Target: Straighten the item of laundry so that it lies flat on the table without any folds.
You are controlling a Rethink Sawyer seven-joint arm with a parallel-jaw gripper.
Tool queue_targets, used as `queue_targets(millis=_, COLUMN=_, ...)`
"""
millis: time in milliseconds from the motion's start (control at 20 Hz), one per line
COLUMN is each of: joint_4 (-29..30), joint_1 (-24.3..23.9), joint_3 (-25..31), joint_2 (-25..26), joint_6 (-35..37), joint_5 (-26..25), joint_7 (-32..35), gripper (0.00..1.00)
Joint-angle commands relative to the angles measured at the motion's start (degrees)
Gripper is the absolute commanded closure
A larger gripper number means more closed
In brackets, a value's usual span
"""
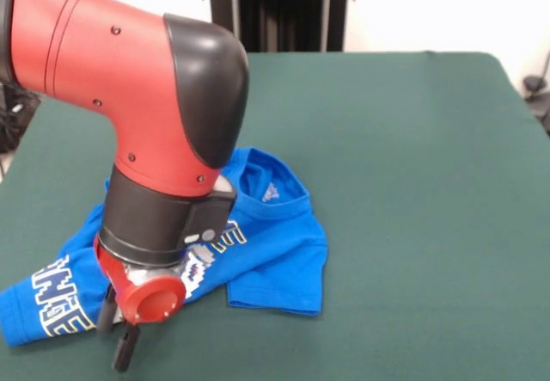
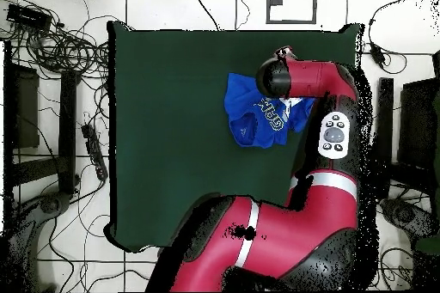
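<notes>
While the gripper (image 1: 120,334) hangs low at seven o'clock, its fingers parted, the blue T-shirt (image 1: 275,248) lies rumpled mid-table (image 1: 412,183); next likely needs pinching and drawing out a folded edge.

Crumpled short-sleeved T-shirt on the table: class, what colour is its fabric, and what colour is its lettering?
Bright blue T-shirt with navy lettering outlined in white; clearest in the front view.

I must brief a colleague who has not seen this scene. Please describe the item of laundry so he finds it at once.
Start from the dark green table. Under the red arm's gripper lies a rumpled bright blue T-shirt. It is the only cloth item there, with navy lettering outlined in white.
</notes>
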Motion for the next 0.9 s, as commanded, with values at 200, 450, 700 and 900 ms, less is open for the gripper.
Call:
queue_targets(millis=200, joint_4=13.05, joint_1=-1.38, joint_3=1.64, joint_2=-2.48, joint_6=3.03, joint_5=-1.08, joint_7=-6.71, gripper=0.00)
queue_targets(millis=450, joint_4=12.26, joint_1=-2.83, joint_3=3.20, joint_2=-1.30, joint_6=1.90, joint_5=-1.47, joint_7=-8.37, gripper=0.00)
queue_targets(millis=700, joint_4=11.62, joint_1=-3.67, joint_3=4.48, joint_2=-0.38, joint_6=0.71, joint_5=-1.58, joint_7=-8.66, gripper=0.00)
queue_targets(millis=900, joint_4=10.03, joint_1=-4.56, joint_3=6.32, joint_2=1.16, joint_6=-0.42, joint_5=-1.49, joint_7=-9.63, gripper=0.00)
